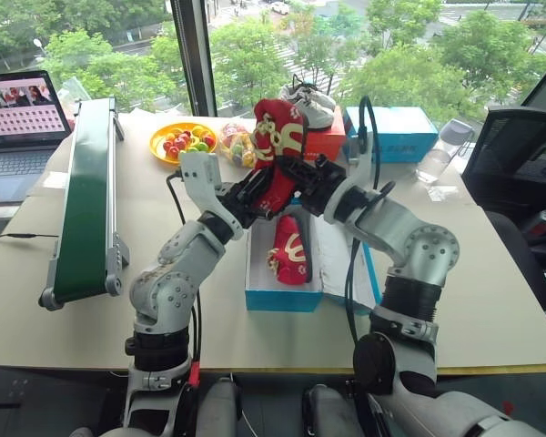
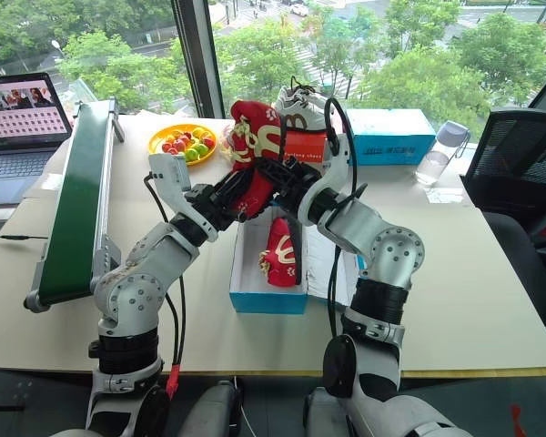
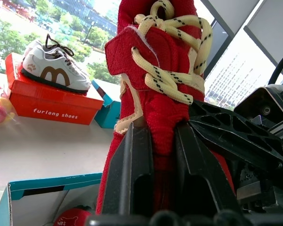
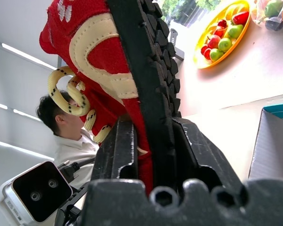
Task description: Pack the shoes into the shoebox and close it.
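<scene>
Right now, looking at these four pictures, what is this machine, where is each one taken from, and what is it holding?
It is a humanoid robot with two arms. Two pictures come from cameras in its head, two from its wrists. Both the left gripper and the right gripper clamp one red shoe in the air. Its mate already lies in the open blue shoebox on the table. Also there: a green conveyor, a fruit plate, and white sneakers on a red box.

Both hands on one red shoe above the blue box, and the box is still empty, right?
Not empty: the other red shoe already lies inside the blue box, as the left eye view shows. The rest holds: left hand and right hand both clamp the raised shoe.
</scene>
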Motion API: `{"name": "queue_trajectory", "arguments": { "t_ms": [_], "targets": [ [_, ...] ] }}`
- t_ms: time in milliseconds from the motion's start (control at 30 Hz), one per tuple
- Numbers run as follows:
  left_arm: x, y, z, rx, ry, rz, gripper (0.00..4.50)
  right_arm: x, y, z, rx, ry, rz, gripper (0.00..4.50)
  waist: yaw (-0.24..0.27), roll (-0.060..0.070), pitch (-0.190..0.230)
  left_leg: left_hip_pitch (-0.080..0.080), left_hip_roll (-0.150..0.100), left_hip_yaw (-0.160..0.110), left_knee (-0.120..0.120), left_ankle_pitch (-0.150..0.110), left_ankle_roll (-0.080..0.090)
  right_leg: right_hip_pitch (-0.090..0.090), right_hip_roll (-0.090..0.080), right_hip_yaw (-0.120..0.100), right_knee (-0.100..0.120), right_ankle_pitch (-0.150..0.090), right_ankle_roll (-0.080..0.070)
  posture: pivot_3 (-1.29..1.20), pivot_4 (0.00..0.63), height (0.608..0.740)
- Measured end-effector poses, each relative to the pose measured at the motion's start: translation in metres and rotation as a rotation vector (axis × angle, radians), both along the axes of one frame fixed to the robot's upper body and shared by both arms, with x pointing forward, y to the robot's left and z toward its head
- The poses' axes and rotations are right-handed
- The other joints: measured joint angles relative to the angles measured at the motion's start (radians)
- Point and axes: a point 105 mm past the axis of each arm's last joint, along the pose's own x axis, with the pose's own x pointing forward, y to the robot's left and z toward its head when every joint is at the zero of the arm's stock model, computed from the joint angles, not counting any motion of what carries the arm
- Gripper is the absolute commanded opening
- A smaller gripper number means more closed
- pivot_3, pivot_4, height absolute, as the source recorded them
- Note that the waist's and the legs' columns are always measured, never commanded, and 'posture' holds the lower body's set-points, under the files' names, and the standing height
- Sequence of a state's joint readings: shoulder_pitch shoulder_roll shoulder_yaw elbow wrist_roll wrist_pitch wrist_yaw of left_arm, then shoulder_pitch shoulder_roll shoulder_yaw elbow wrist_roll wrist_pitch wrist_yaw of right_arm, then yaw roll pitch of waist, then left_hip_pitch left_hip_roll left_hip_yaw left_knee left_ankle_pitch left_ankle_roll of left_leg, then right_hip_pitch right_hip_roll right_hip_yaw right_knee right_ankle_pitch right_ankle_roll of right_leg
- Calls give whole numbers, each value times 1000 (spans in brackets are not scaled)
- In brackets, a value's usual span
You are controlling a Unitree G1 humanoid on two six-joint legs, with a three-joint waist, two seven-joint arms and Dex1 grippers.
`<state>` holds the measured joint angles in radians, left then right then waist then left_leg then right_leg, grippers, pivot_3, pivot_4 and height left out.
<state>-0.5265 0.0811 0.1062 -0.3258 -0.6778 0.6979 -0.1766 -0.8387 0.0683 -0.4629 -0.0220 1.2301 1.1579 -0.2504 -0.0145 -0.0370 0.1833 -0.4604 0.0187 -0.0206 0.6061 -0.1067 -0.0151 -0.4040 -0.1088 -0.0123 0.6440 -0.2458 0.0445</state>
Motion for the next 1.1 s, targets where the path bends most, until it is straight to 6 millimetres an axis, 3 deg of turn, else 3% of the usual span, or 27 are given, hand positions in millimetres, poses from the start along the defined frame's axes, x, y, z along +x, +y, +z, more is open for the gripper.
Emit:
{"name": "queue_trajectory", "arguments": {
  "t_ms": [67, 200, 367, 667, 867, 1100],
  "targets": [
    [1, 0, 0, 7, -5, 13, 1081, 1, 1, 0, -1, 0, -6, 575, 0, 0, 0, 0, 0, 0, 0, 0, 0, 0, 0, 0, 0, 0, 0, 0, 150, 737],
    [2, 3, -2, 56, -17, 36, 2472, 2, 1, -1, 2, 6, -19, 575, 0, 0, 0, 0, 0, 0, 0, 0, 0, 0, 0, 0, -1, 0, 0, 0, 150, 737],
    [-4, 6, -8, 89, -21, 30, 2472, 8, -4, -2, 17, 25, -63, 575, 0, 0, 0, 0, 0, 0, -1, 0, 0, 0, 0, 0, -1, 0, 0, 0, 150, 737],
    [-11, 16, -32, 180, 27, 13, 2472, 27, -33, -7, -2, 51, -242, 575, 0, 2, 1, 0, 0, 0, -2, 0, 0, -1, 0, 0, -2, 0, 0, 0, 150, 737],
    [-38, 59, -69, 481, 61, -67, 2472, 29, -44, -21, -169, 85, -281, 575, -12, 6, 3, 0, 1, 2, -8, 0, 0, -5, 0, 1, -2, -2, -3, 0, 150, 737],
    [-62, 101, -80, 654, 112, -164, 2472, 13, -27, -46, -327, 198, -139, 575, -11, 8, 5, 0, 3, 3, -9, 0, 0, -6, 0, 1, -3, -2, -4, 0, 150, 737]
  ]
}}
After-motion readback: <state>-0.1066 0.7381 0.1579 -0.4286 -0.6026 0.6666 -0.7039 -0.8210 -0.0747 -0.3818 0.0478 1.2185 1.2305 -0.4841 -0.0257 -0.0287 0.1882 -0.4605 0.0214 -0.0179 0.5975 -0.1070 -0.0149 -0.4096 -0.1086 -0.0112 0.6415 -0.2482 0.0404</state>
